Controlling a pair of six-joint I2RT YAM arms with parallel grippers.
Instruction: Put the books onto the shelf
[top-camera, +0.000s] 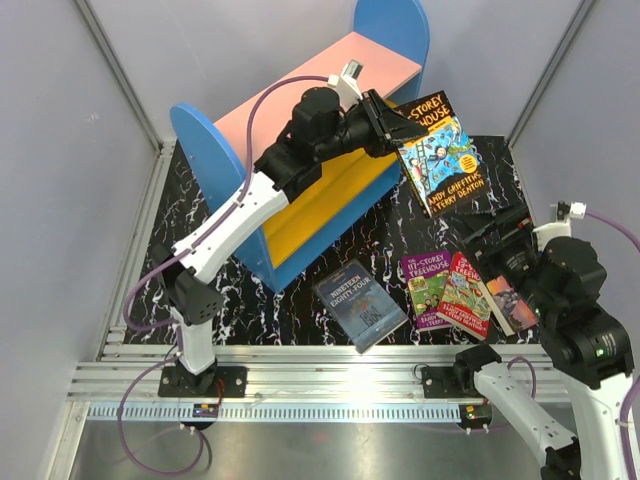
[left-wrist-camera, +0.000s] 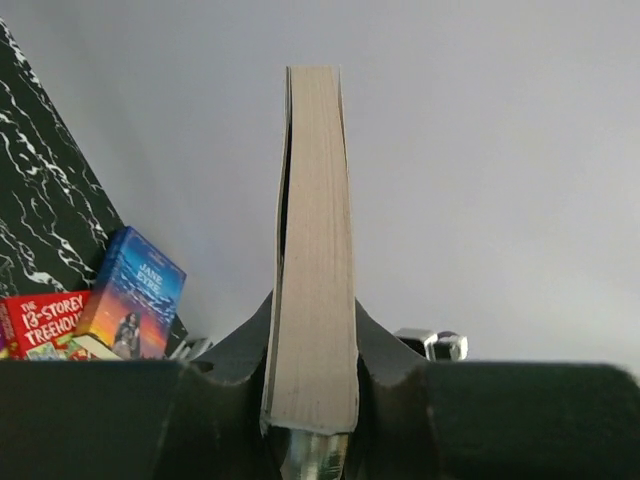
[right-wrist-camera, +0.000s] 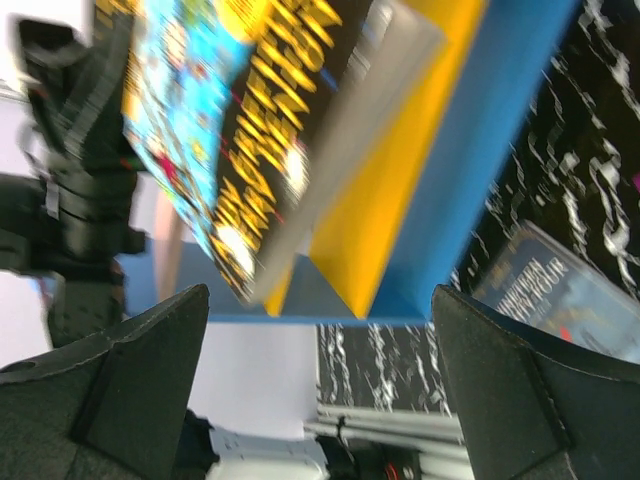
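Fingers of the right gripper: spread wide apart, nothing gripped between them; pointed toward the shelf from the right side of the table.
Rail: aluminium, run along the near edge, with both arm bases bolted to it.
Mat: black with white veining, laid under the shelf and the loose books.
Nineteen Eighty-Four: laid flat, cover up, just in front of the shelf's near end panel, apart from the other loose books.
Purple Treehouse book: laid flat to the right of it, touched along one side by the red one.
Red Treehouse book: laid flat, cover up, between the purple one and Jane Eyre.
Jane Eyre: blue fading to orange and pink, partly hidden under the right arm.
Fingers of the left gripper: clamped on the teal Treehouse book, its page edge seen upright between them.
Teal Treehouse book: held in the air, cover turned upward, just beside the shelf's far end, on no board.
Shelf: set diagonally, with its pink top and yellow front opening crossed by the left arm.
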